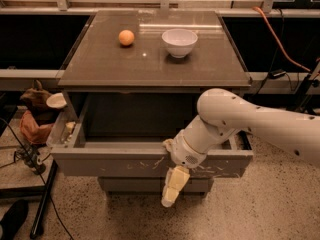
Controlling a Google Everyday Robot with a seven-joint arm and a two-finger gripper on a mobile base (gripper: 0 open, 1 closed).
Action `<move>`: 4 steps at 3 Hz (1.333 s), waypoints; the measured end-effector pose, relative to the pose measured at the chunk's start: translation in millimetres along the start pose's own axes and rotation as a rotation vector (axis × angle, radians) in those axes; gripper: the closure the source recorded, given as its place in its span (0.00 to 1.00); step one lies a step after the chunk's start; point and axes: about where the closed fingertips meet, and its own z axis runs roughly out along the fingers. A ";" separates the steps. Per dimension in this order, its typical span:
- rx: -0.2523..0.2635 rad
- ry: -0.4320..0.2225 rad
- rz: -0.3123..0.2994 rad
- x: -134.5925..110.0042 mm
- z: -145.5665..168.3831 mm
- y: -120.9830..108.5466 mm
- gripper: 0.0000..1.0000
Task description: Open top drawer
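The top drawer (pixel 110 163) is the wide grey-brown one with white scratches on its front. It stands pulled well out of the cabinet, and its dark inside shows. My gripper (pixel 170 193) hangs over the drawer's front edge, right of the middle. Its pale yellow tip points down in front of the scratched face. The white arm (pixel 250 119) reaches in from the right, above the drawer's right corner.
An orange ball (pixel 126 37) and a white bowl (pixel 179 42) sit on the cabinet top (pixel 100 66). A narrower lower drawer (pixel 130 185) shows below. A brown bag (pixel 33 115), a small white dish (pixel 56 100) and cables lie to the left. An orange cable (pixel 280 36) runs at the right.
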 end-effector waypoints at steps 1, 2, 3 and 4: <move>-0.010 0.015 0.005 -2.6 0.6 10.9 0.00; 0.002 0.068 0.030 -12.4 -17.5 55.7 0.00; 0.002 0.068 0.030 -12.4 -17.6 55.7 0.00; 0.071 0.088 0.057 -10.3 -52.6 53.7 0.00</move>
